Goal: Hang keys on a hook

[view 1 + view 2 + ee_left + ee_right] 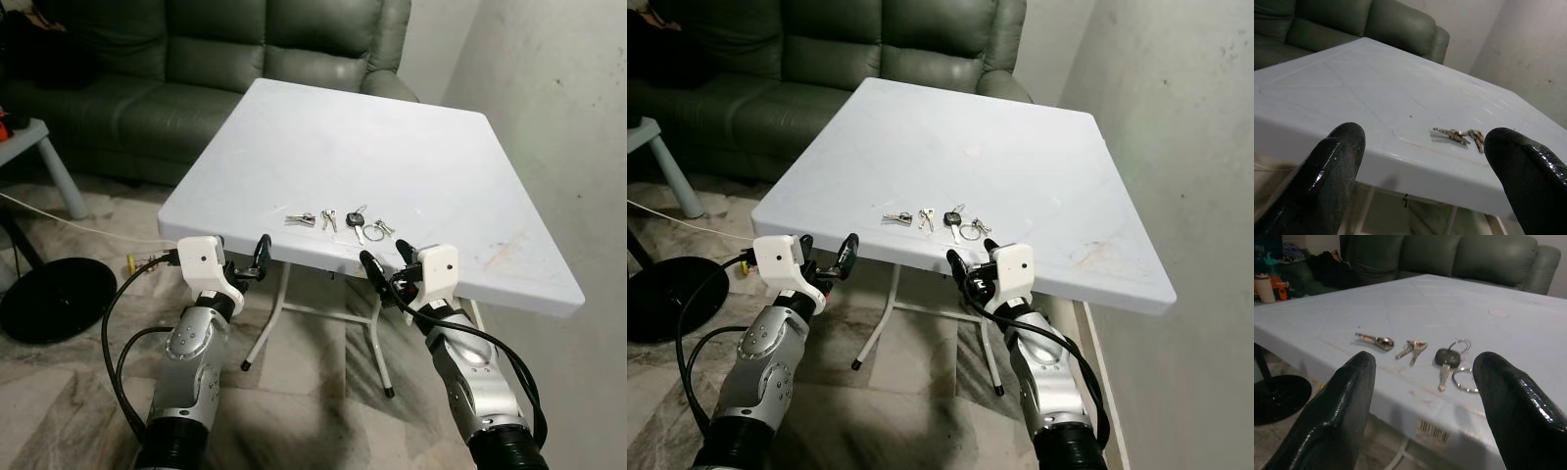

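Both your left claw [257,257] and right claw [384,262] gape empty. The keys [1444,363] look light, flat, slippery on the worktop [411,157]; pinch the black head.

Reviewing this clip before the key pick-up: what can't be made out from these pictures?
- Hook: no picture lets me make one out, so where the keys must go is unknown.
- Key count per bunch: too small in the eye views.
- Underside of the white table: hidden by its top.
- Left gripper and right gripper: open, near the table's front edge; gap to it cannot be judged.
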